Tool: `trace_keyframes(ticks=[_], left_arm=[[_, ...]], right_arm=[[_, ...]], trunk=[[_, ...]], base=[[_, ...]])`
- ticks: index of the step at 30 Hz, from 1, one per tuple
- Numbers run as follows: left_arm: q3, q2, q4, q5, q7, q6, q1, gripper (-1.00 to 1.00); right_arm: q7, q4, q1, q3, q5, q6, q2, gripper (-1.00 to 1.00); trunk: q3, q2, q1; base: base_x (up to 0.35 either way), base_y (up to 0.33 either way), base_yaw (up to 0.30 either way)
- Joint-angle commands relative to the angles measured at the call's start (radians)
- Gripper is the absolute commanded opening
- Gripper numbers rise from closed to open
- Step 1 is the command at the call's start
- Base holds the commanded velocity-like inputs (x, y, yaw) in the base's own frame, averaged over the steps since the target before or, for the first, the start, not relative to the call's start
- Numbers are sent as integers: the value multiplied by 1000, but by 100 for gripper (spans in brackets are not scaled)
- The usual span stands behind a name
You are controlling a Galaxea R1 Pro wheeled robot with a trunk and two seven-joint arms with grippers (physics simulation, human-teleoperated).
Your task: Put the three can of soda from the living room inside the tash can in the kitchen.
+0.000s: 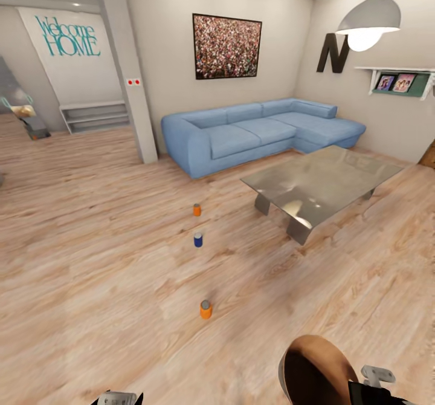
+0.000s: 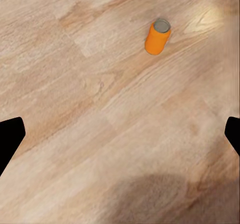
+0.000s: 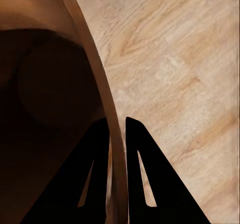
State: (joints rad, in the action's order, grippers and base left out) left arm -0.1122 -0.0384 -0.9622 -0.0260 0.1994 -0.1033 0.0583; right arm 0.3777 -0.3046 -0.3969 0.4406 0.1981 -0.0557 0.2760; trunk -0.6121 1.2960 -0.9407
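Three soda cans stand in a row on the living room's wood floor: an orange one [image 1: 197,210] farthest, a dark blue one [image 1: 198,240] in the middle, and an orange one [image 1: 206,309] nearest me. The nearest orange can [image 2: 157,37] also lies ahead of my left gripper [image 2: 122,134], which is open and holds nothing, well short of the can. The left gripper [image 1: 118,399] sits at the bottom edge of the head view. My right gripper [image 3: 117,129] is shut on the rim of the trash can [image 3: 45,83], whose brown inside shows. The trash can [image 1: 314,372] hangs low at my right, right of the nearest can.
A light blue corner sofa [image 1: 254,130] lines the back wall. A glass-topped coffee table [image 1: 320,181] stands right of the cans. A white pillar [image 1: 130,72] rises at the left, with a low shelf [image 1: 93,116] behind it. A pendant lamp [image 1: 368,18] hangs at the upper right.
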Motion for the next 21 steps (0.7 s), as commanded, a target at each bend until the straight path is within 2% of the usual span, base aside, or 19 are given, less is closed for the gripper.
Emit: trace_keyframes(ticks=[1, 13, 21], left_arm=[[0, 0, 0, 0, 0, 0, 0, 100], [0, 0, 0, 0, 0, -1, 0, 100], [0, -1, 0, 0, 2, 2, 0, 100]], right_arm=[[6, -1, 0, 3, -8, -1, 0, -100], [7, 12, 1, 2, -6, 2, 1, -100], [6, 16, 1, 0, -6, 2, -2, -100]], trunk=[[0, 0, 0], [2, 0, 0], [2, 0, 0]], base=[[134, -249, -101], [175, -234, -25], [298, -68, -18]])
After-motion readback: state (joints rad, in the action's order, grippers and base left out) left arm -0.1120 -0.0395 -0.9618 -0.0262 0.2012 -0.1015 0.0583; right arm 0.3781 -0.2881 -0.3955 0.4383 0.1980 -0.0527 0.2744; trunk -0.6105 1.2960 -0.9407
